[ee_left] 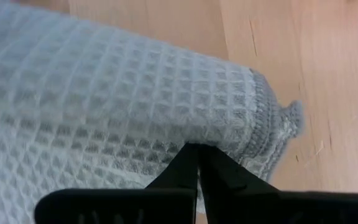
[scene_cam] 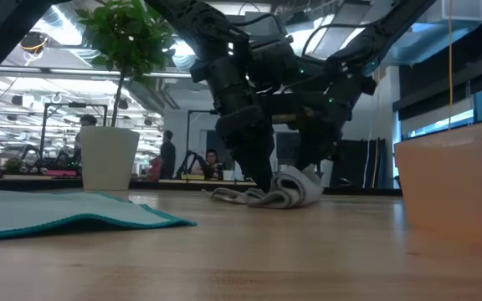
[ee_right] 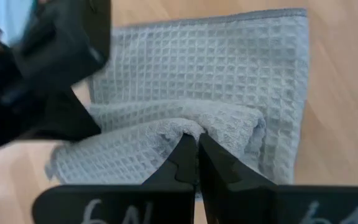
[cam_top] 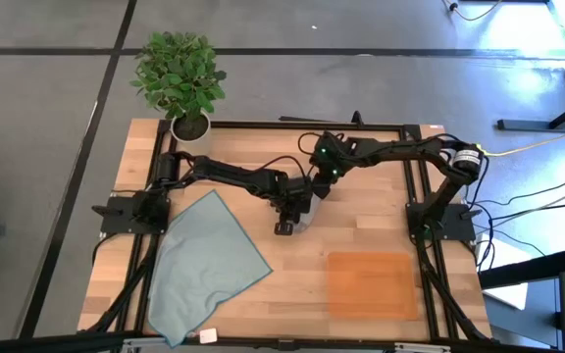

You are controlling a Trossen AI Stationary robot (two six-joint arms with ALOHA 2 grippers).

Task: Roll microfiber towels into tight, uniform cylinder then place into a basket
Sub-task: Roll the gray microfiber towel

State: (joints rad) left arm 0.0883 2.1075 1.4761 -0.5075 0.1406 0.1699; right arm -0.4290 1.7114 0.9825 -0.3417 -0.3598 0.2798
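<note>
Using the basket [cam_top: 371, 284] as landmark, and working from the near edge of the tabletop [cam_top: 361, 157] outward: the basket lies flat at the near right, nothing in it. Well to its left, the pale blue-grey towel [cam_top: 207, 265] is spread flat and untouched, one edge reaching the tabletop's near rim. Farther back, up and left of the basket near the tabletop's middle, sits the light grey towel [scene_cam: 279, 189], bunched into a loose, partly formed roll.

Both arms meet there. The left end effector [ee_left: 199, 168] has its fingers pressed together, pinching a fold of the grey waffle weave near its stitched hem. The right end effector [ee_right: 197, 155] is likewise clamped on a raised fold.

The cloth looks light, limp and grippy, so it should slump and unroll if released; pinching hems and outer layers seems safest for a tight cylinder.
</note>
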